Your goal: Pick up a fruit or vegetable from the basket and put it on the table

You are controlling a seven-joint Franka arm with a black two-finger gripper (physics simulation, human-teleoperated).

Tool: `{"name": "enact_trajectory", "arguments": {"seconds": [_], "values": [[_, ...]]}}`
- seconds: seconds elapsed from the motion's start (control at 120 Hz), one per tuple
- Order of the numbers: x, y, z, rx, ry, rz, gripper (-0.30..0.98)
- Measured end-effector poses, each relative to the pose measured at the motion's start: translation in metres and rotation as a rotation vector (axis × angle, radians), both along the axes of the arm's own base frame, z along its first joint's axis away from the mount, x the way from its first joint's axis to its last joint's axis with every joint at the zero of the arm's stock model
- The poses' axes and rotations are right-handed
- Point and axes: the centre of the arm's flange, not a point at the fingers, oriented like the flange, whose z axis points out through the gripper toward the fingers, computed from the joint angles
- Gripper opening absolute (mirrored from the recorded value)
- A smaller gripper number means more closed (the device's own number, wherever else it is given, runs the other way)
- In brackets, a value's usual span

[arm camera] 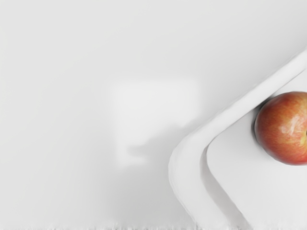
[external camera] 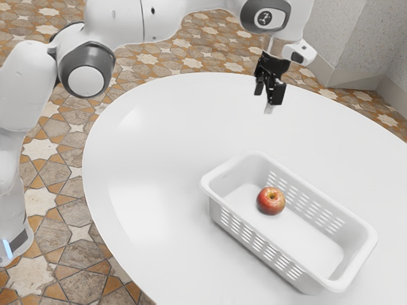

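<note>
The white arm is coming in from the exterior view's left, and the gripper is hanging above the white table, pointing down. Its two black fingers are standing apart with a gap between them, so it is holding nothing (it is looking a bit like an open beak). The apple is sitting inside the basket, down on the bottom, closer to one short end than to the other. It is lying near a long side too, but I can't tell if it is touching that side. It is showing red and yellow skin, and its little stem dip is facing up. The basket is resting upright on the table, and its long sides are showing rows of small slots. In the exterior view, the gripper is hanging higher than the basket and off past its long side. In the wrist view, a rounded corner of the basket is showing, with the apple just inside the rim and a soft bright patch lying on the table outside it. Around the table, the floor is making star shapes in brown, orange and cream, and a speckled gray wall is standing behind
</note>
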Motion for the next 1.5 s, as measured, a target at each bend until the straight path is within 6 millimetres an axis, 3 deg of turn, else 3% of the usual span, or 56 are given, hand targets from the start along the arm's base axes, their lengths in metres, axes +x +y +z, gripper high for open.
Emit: {"name": "enact_trajectory", "arguments": {"seconds": [0.45,0.625,0.825,1.017,1.183,1.342,1.5], "values": [[-0.002,-0.002,-0.001,-0.025,0.016,0.001,0.69],[0.01,-0.043,-0.002,-0.118,-0.045,0.16,0.69],[0.01,-0.119,-0.011,-0.23,-0.018,0.326,0.69],[0.007,-0.135,-0.011,-0.289,0.032,0.545,0.69],[0.012,-0.129,-0.045,-0.21,0.081,0.727,0.69],[0.014,-0.128,-0.059,-0.178,0.1,0.836,0.69],[0.028,-0.135,-0.102,-0.135,0.174,0.891,0.69]]}}
